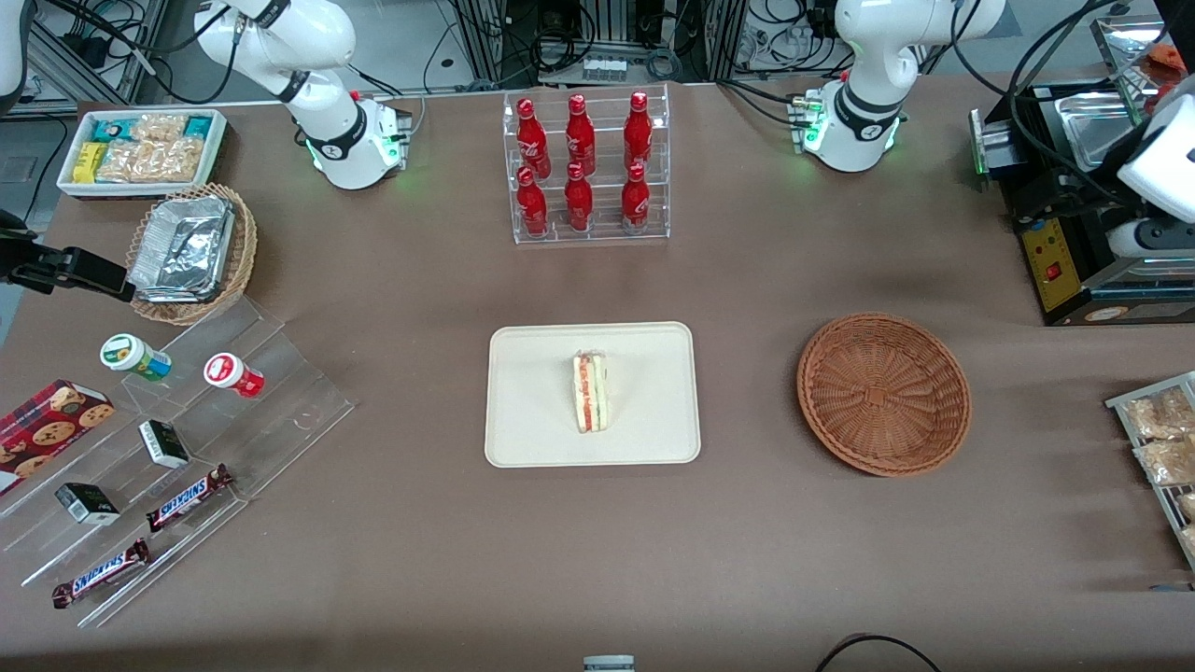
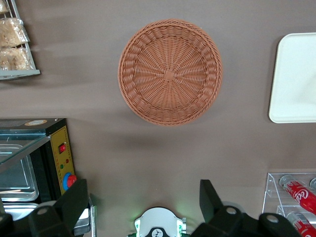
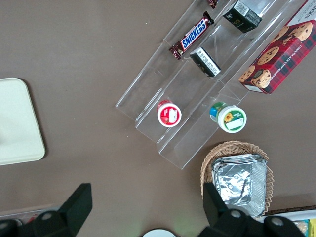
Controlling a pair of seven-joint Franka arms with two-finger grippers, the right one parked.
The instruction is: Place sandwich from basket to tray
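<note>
Lying on the cream tray (image 1: 523,439) at mid-counter, the sandwich (image 1: 590,392), cut edge showing red and green. Sitting bare beside the tray toward the working arm's end, the brown basket (image 1: 883,393). Hovering high above the counter (image 2: 148,148), the gripper (image 2: 143,200), fingers (image 2: 74,197) spread wide and holding nothing.

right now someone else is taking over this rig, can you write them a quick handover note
Gripper: open, holding nothing, raised above the table over the bare cloth between the basket and its own arm's base.
Sandwich: lying on the tray, near its middle, filling edge showing.
Basket: empty, beside the tray toward the working arm's end of the table.
Done: the sandwich is out of the basket and on the tray, released.
Left: nothing on the transfer itself as far as the views show; at most, parking the arm.
</note>
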